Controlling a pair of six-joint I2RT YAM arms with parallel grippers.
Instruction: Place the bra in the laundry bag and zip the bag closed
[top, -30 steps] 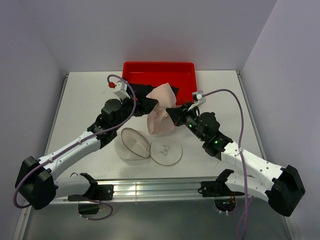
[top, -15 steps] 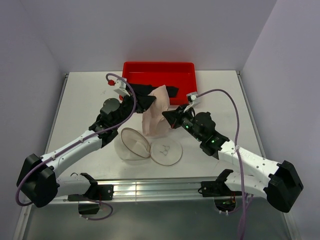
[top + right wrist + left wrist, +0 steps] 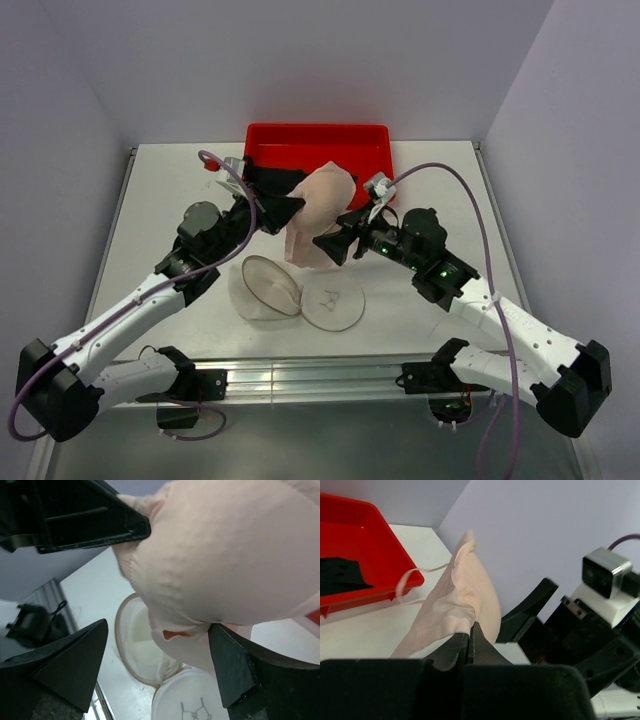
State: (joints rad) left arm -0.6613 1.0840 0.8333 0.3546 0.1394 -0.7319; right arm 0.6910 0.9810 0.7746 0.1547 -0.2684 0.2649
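Note:
The pale pink bra point(image 3: 320, 205) hangs in the air above the table, in front of the red tray. My left gripper point(image 3: 291, 207) is shut on its upper left edge; in the left wrist view the closed fingers point(image 3: 469, 632) pinch the bra point(image 3: 465, 592). My right gripper point(image 3: 326, 243) stands open just below and right of the bra, its jaws either side of the bra's lower fold point(image 3: 225, 555). The white mesh laundry bag point(image 3: 268, 287) lies open on the table beneath, its round lid point(image 3: 333, 298) flipped flat to the right. The bag point(image 3: 142, 652) also shows under the bra in the right wrist view.
A red tray point(image 3: 372, 150) sits at the back of the table with a black item point(image 3: 340, 575) in it. The two arms meet close together over the bag. A metal rail point(image 3: 320, 375) runs along the near edge.
The left gripper has shut on the bra and raised it. The right gripper has opened, let go of it and moved left, below it.

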